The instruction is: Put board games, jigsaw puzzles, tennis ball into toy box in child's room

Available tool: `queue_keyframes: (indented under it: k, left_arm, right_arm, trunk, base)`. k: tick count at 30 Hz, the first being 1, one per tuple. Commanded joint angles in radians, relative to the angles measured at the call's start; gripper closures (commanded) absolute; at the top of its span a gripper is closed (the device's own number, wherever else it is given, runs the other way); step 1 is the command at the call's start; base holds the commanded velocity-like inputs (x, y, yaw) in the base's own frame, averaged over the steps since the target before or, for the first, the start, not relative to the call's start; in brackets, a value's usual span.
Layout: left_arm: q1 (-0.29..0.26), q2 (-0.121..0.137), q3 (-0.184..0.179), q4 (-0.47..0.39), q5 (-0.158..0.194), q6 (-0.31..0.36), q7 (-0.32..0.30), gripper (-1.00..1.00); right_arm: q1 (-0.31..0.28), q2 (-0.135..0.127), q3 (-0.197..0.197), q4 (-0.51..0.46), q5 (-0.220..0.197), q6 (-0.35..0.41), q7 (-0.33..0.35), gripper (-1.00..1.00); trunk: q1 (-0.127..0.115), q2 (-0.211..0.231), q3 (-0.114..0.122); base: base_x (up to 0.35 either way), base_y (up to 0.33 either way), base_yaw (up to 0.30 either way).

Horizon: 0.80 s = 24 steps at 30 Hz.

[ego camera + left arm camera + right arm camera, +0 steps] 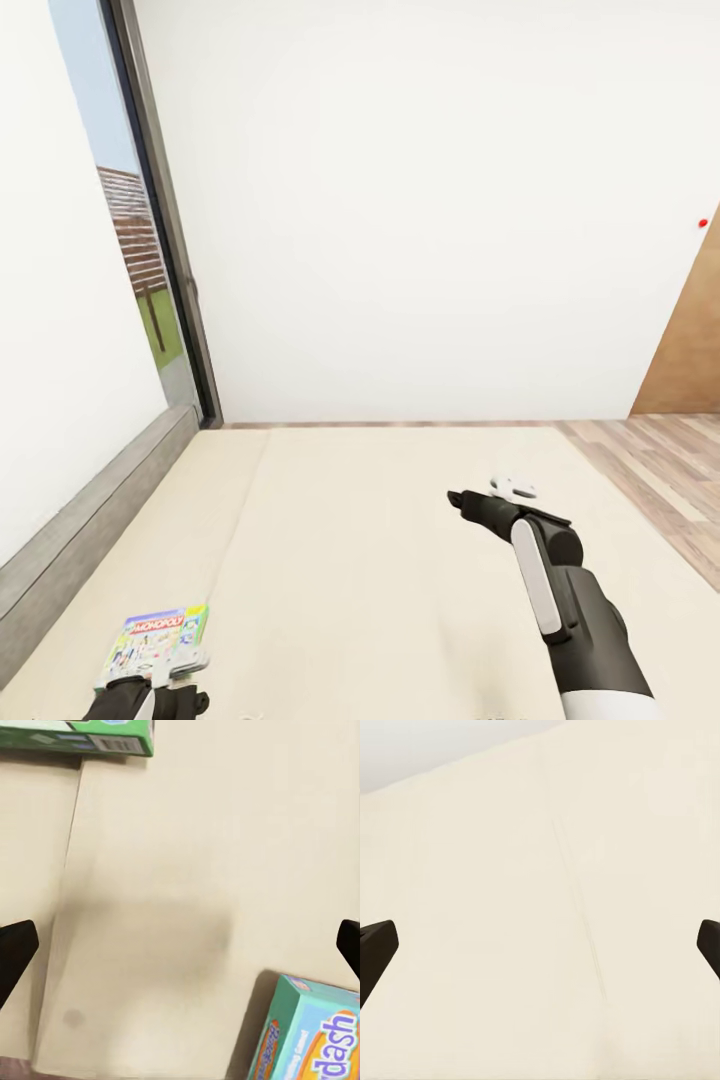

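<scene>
Tools both spread wide, empty: right tool point(500, 493) above bed point(380, 560), left tool point(180, 937) above cream mattress between two board games. White-green box point(160, 640) at head view's lower left; teal-orange box point(311, 1035) cut off. Judged light, stiff, slick card: grip across thin edges. Left arm mostly out of frame.

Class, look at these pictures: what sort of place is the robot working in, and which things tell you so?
Probably a bedroom: a wide cream bed, a dark-framed window, wood plank floor, and board games lying on the bed.

Cream bed point(400, 560), white-green board game point(160, 632), teal-orange board game point(311, 1035)
</scene>
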Motion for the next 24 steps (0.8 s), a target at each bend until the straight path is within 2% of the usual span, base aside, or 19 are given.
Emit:
queue_keyframes:
  k: [1,8,9,11,14,18,22,24]
  left_arm:
    - [-0.001,0.0,0.006,0.004,-0.008,0.004,-0.003,-1.0]
    - [-0.001,0.001,0.007,0.01,-0.01,0.002,0.017,-1.0]
    - [-0.049,0.0,0.006,0.007,-0.032,0.009,0.051,-1.0]
    - [-0.075,0.001,0.006,0.009,-0.046,0.007,0.064,-1.0]
    - [-0.096,0.0,0.005,0.012,-0.079,0.001,0.074,-1.0]
    - [-0.103,-0.003,0.004,0.013,-0.093,-0.005,0.077,-1.0]
    - [-0.104,0.0,0.003,0.013,-0.096,-0.017,0.077,-1.0]
    - [-0.104,0.002,0.001,0.015,-0.097,-0.02,0.077,-1.0]
  right_arm:
    - [-0.001,0.002,0.0,-0.006,-0.012,0.011,-0.009,-1.0]
    - [-0.001,0.003,0.0,-0.033,-0.015,0.027,-0.009,-1.0]
    - [-0.001,0.003,0.0,-0.037,-0.015,0.027,-0.009,-1.0]
    - [-0.001,0.004,0.0,-0.037,-0.014,0.027,-0.009,-1.0]
    - [-0.001,0.005,0.001,-0.039,-0.015,0.028,-0.009,-1.0]
    - [-0.001,0.006,0.004,-0.039,-0.015,0.03,-0.009,-1.0]
    - [-0.001,0.007,0.03,-0.041,-0.015,0.047,-0.01,-1.0]
    - [-0.001,0.007,0.065,-0.043,-0.015,0.074,-0.009,-1.0]
  trunk:
    - [0.0,-0.001,-0.003]
    - [0.0,-0.001,-0.013]
    - [0.0,-0.001,-0.014]
    - [0.0,-0.001,-0.017]
    - [0.0,-0.001,-0.02]
    - [0.0,-0.001,-0.025]
    - [0.0,-0.001,-0.03]
    - [0.0,-0.001,-0.033]
  base:
    - [0.0,0.0,0.0]
    - [0.0,0.0,0.0]
    - [0.0,0.0,0.0]
    - [0.0,0.0,0.0]
    - [0.0,0.0,0.0]
    - [0.0,0.0,0.0]
    - [0.0,0.0,0.0]
    - [0.0,0.0,0.0]
